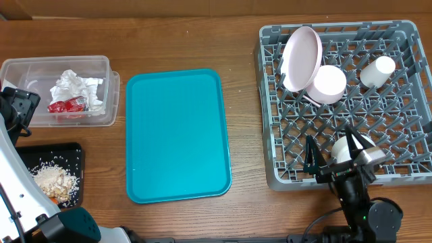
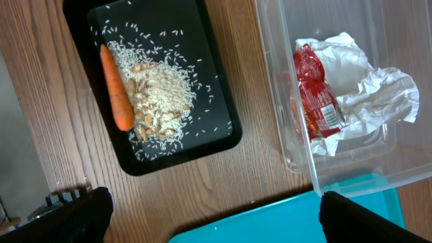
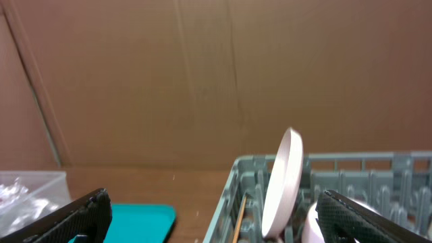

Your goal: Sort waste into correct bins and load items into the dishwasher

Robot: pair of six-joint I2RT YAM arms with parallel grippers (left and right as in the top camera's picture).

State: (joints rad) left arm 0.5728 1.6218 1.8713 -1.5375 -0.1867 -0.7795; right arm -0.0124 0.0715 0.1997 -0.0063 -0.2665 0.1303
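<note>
The clear tub (image 1: 57, 67) at the far left holds crumpled napkins (image 1: 77, 86) and the red wrapper (image 1: 66, 105); both show in the left wrist view too (image 2: 378, 88) (image 2: 317, 101). The black tray (image 1: 75, 152) holds rice (image 2: 162, 88) and an orange carrot piece (image 2: 116, 88). The grey dish rack (image 1: 405, 108) holds the upright plate (image 1: 302, 57), a bowl (image 1: 329, 83), the cup (image 1: 378, 69) and a wooden stick (image 3: 239, 217). My left gripper (image 2: 216, 219) is open and empty above the table between the bins. My right gripper (image 1: 332, 152) is open and empty over the rack's front edge. The fork is out of view.
The large teal serving tray (image 1: 177, 135) lies bare in the middle of the wooden table. A white rounded shape (image 1: 345, 150) sits by my right wrist; I cannot tell whether it is a bowl. A brown cardboard wall (image 3: 202, 74) stands behind the table.
</note>
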